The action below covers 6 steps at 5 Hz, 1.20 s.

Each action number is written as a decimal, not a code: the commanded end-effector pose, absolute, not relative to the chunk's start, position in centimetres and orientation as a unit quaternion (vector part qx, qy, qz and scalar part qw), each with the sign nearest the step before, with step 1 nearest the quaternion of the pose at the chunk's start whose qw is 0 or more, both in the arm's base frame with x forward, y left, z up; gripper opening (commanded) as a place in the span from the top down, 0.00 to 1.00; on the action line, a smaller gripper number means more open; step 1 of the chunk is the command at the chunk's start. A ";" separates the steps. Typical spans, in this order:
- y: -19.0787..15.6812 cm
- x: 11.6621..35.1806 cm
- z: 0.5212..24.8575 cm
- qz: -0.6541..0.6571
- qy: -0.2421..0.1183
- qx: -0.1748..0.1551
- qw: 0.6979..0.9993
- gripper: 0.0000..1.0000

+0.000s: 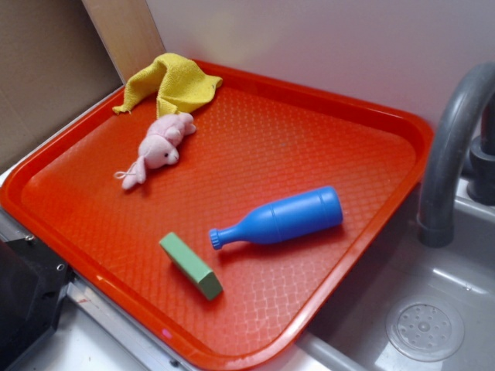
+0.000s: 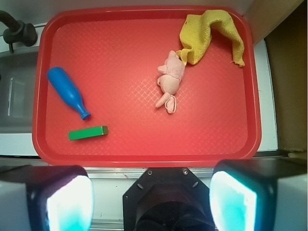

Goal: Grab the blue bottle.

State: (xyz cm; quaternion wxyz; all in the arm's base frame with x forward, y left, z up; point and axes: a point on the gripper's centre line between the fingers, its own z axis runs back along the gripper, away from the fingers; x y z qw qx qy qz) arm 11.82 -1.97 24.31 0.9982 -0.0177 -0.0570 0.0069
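The blue bottle (image 1: 280, 218) lies on its side on the red tray (image 1: 340, 139), cap pointing toward the near left. In the wrist view the blue bottle (image 2: 67, 91) lies at the tray's left side, cap toward the green block (image 2: 88, 133). My gripper (image 2: 151, 199) is open and empty, high above the counter in front of the tray's near rim (image 2: 144, 159), well away from the bottle. Its two fingers (image 2: 67, 202) stand wide apart at the bottom of the wrist view. The gripper is not in the exterior view.
A green block (image 1: 191, 265) lies near the bottle's cap. A pink plush toy (image 1: 158, 147) and a yellow cloth (image 1: 172, 83) lie at the tray's far side. A grey faucet (image 1: 452, 147) and sink (image 1: 418, 309) stand right of the tray.
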 end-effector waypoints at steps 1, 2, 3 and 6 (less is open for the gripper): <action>-2.0 11.8 24.3 0.007 -0.057 -0.018 0.998 0.00; -6.4 13.4 24.4 -0.047 -0.103 -0.033 0.993 0.00; -9.1 16.1 23.9 -0.086 -0.146 -0.052 0.984 0.00; -16.5 22.4 13.1 -0.201 -0.107 -0.002 0.974 0.00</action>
